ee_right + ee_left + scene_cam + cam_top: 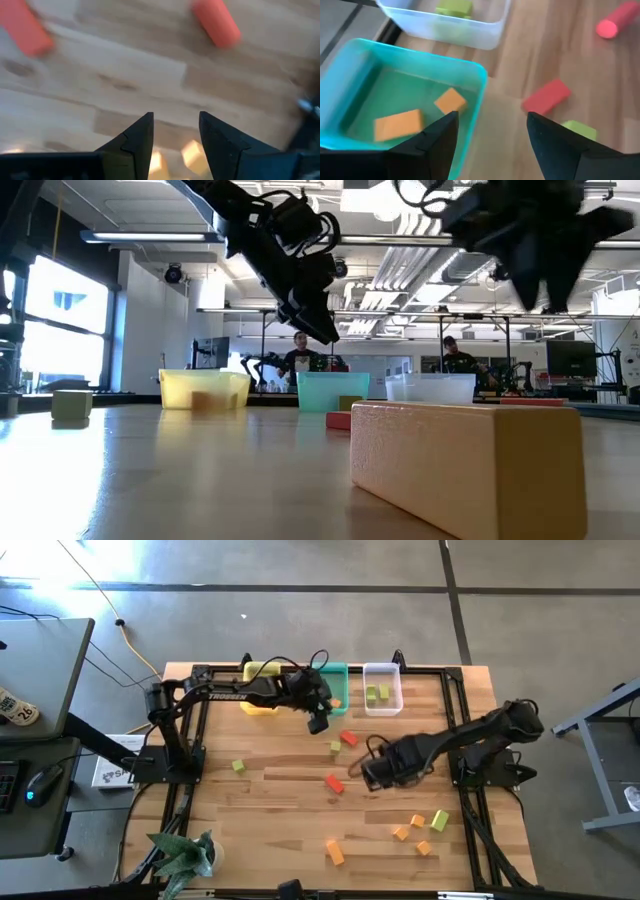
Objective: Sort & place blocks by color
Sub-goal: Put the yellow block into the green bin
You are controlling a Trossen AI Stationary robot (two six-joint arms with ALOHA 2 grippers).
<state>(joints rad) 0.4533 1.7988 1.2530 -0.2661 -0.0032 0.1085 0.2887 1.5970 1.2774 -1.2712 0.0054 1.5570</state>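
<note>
Red, orange and light green blocks lie scattered on the wooden table. My left gripper (318, 723) (490, 131) hovers open and empty at the near edge of the teal bin (335, 678), above a red block (546, 96) and a green block (580, 130). Two orange blocks (399, 125) lie flat in the teal bin (470, 75). Green blocks (378, 693) lie in the clear bin (383, 705). My right gripper (363, 773) (175, 125) is open and empty over bare wood near the table's middle, with two red blocks (216, 22) (25, 27) ahead of it.
A yellow bin (260, 692) stands left of the teal one at the far edge. Orange blocks (412, 830) and a green one (440, 821) sit near the right side, another orange (335, 853) at the near edge, a green one (239, 767) to the left. A plant (185, 855) stands at the near left corner.
</note>
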